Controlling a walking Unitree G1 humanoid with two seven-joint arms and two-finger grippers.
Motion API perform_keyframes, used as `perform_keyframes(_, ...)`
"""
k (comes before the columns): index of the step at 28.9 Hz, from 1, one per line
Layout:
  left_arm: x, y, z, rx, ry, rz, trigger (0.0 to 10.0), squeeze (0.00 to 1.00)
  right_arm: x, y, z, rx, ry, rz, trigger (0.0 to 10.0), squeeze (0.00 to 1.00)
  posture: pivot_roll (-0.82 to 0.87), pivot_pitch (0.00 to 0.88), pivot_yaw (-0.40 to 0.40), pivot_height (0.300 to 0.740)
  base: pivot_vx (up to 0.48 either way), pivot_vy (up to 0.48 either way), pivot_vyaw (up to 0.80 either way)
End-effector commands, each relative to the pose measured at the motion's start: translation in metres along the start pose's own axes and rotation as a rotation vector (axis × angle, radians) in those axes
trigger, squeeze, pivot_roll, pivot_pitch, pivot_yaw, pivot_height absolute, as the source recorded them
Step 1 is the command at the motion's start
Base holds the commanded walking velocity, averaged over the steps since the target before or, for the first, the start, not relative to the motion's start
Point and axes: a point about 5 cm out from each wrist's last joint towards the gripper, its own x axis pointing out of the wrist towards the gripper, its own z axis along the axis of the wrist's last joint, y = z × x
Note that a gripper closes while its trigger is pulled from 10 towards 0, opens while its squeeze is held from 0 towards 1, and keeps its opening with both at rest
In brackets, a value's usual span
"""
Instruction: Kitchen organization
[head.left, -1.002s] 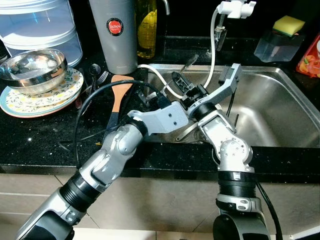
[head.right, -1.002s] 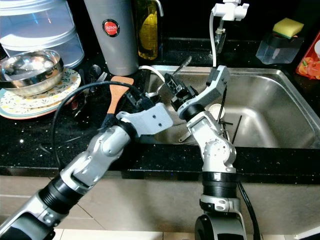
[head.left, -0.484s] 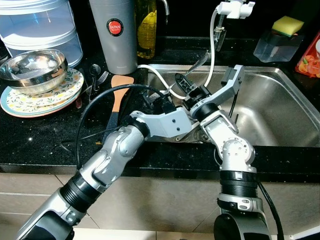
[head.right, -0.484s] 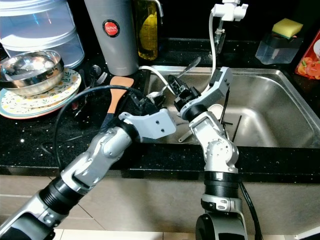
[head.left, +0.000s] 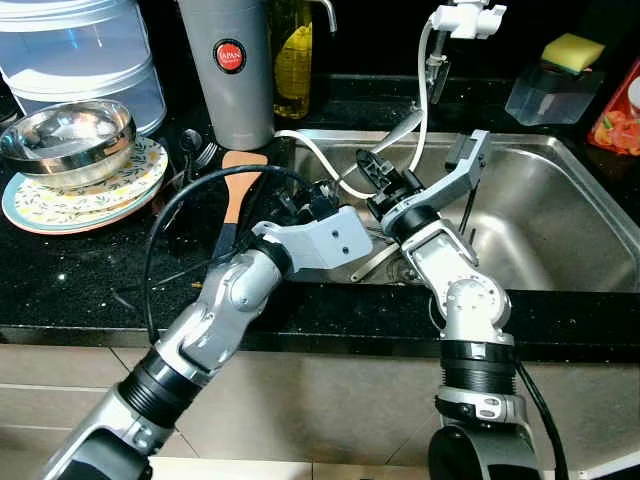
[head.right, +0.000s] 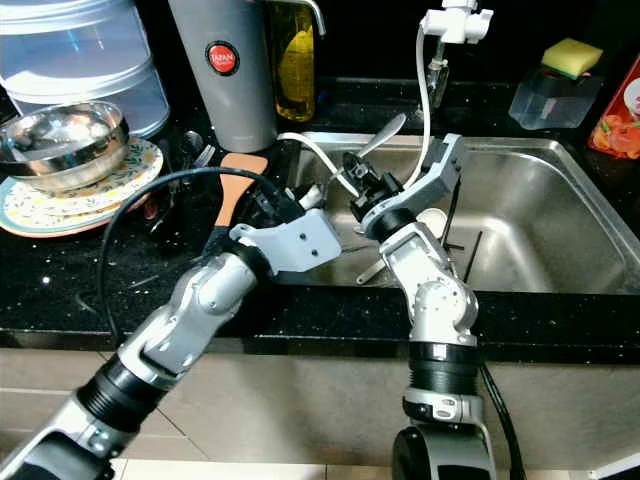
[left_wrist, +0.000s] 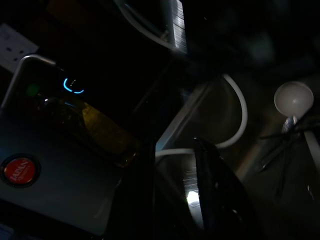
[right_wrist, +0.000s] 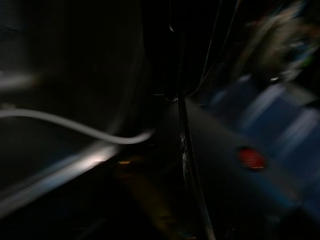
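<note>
My right gripper is over the left end of the steel sink, shut on a metal spoon whose bowl points up and away toward the faucet. The same spoon appears pale in the left wrist view. My left gripper hangs at the sink's left rim, just left of the right gripper, its black fingers apart with the spoon's handle between them. A wooden spatula lies on the black counter beside the left arm. Another utensil lies in the sink under the arms.
At the back left a steel bowl rests on stacked plates. A grey thermos, an oil bottle and a clear tub stand behind. The white faucet and its hose overhang the sink; a sponge sits back right.
The right gripper has carried the spoon a little to the right. The left arm pushed toward the sink, then drew back slightly.
</note>
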Motion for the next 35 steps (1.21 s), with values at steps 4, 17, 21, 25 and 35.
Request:
perform_keyframes(4,-0.002,0.005,-0.002,-0.073,0.031,0.052,10.0,0.0,0.0,-0.034,0.005,-0.239,-0.039,-0.294,10.0,0.0,0.15,0.0,-0.034,0.74,0.0,0.0,0.0)
perform_keyframes(17,-0.023,0.064,-0.064,-0.394,0.463,0.595,10.0,0.0,-0.007,-0.065,-0.011,-0.416,0.084,-0.47,10.0,0.0,0.16,0.0,-0.031,0.74,0.0,0.0,0.0)
perform_keyframes(21,-0.034,0.068,-0.069,-0.44,0.518,0.681,10.0,0.0,-0.005,-0.064,-0.008,-0.416,0.058,-0.476,10.0,0.0,0.16,0.0,-0.029,0.74,0.0,0.0,0.0)
perform_keyframes(25,-0.049,0.063,-0.068,-0.422,0.595,0.778,10.0,0.0,-0.004,-0.063,-0.006,-0.395,0.043,-0.462,10.0,0.0,0.16,0.0,-0.028,0.74,0.0,0.0,0.0)
perform_keyframes(35,-0.065,0.04,-0.066,-0.499,0.7,0.759,10.0,0.0,-0.003,-0.061,-0.011,-0.389,0.057,-0.448,10.0,0.0,0.18,0.0,-0.035,0.74,0.0,0.0,0.0)
